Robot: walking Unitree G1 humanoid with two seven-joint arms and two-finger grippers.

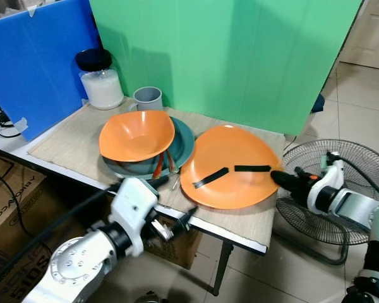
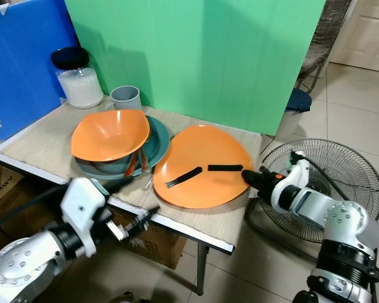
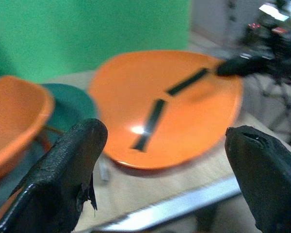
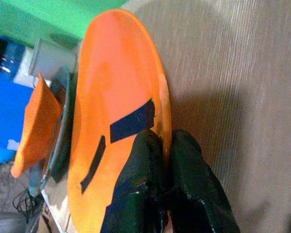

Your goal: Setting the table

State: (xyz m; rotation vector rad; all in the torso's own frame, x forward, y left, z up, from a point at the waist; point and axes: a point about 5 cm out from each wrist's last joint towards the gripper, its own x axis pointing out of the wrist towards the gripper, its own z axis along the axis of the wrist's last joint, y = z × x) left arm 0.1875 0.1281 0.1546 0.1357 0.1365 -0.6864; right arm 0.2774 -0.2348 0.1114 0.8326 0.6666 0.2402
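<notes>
A large orange plate (image 1: 230, 167) with two black tape strips lies on the table's right end, tilted slightly. My right gripper (image 1: 279, 177) is shut on its right rim, with one finger above the edge and one below, as the right wrist view shows (image 4: 160, 141). An orange bowl (image 1: 137, 134) rests on a teal plate (image 1: 183, 142) to the left, with reddish utensils (image 1: 158, 165) poking out beneath it. My left gripper (image 1: 175, 201) hangs open just off the table's front edge, in front of the teal plate and holding nothing.
A grey mug (image 1: 148, 98) and a black-lidded jar (image 1: 101, 79) stand at the back left. Green (image 1: 227, 57) and blue (image 1: 38, 57) boards wall the rear. A floor fan (image 1: 341, 189) stands right of the table, behind my right arm. A cardboard box (image 1: 12, 202) sits below left.
</notes>
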